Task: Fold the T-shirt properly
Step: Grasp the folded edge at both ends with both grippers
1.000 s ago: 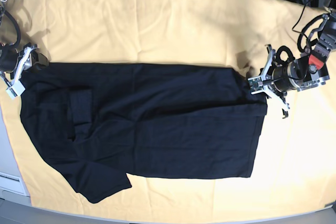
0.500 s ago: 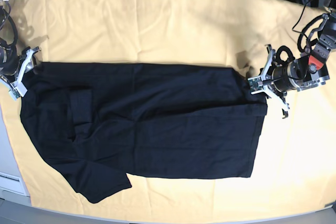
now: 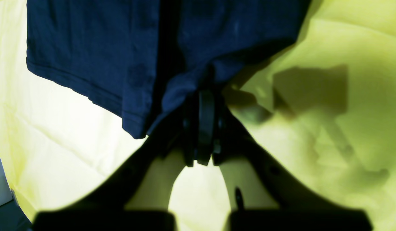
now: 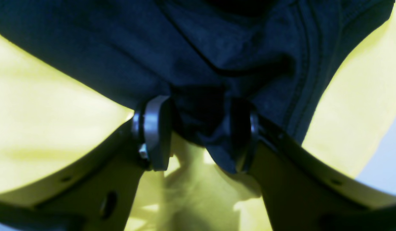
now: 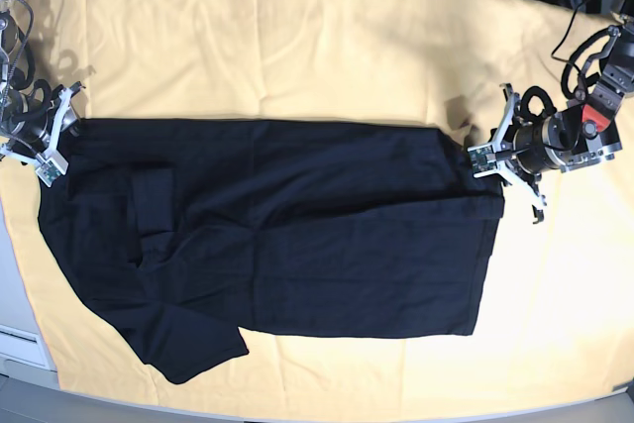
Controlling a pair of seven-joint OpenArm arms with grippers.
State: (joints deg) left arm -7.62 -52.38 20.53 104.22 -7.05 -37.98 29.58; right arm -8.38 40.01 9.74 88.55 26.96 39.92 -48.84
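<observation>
A pale yellow cloth (image 5: 327, 47) covers the surface, and the black T-shirt (image 5: 297, 235) lies flat across it, partly folded, one sleeve (image 5: 193, 349) poking out at the near-left corner. On the right of the base view, the left end effector (image 5: 487, 158) is pressed together, pinching the shirt's edge. Over on the left, the right end effector (image 5: 54, 136) has its fingers (image 4: 154, 131) spread, with a bunch of shirt fabric sitting between them.

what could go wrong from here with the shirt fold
1. The left pincer is shut on the T-shirt edge while the right pincer is open around fabric; a pull could stretch or skew the fold.
2. One sleeve sticks out at the lower corner, leaving the shape uneven.
3. Dragging may wrinkle the yellow cloth.
</observation>
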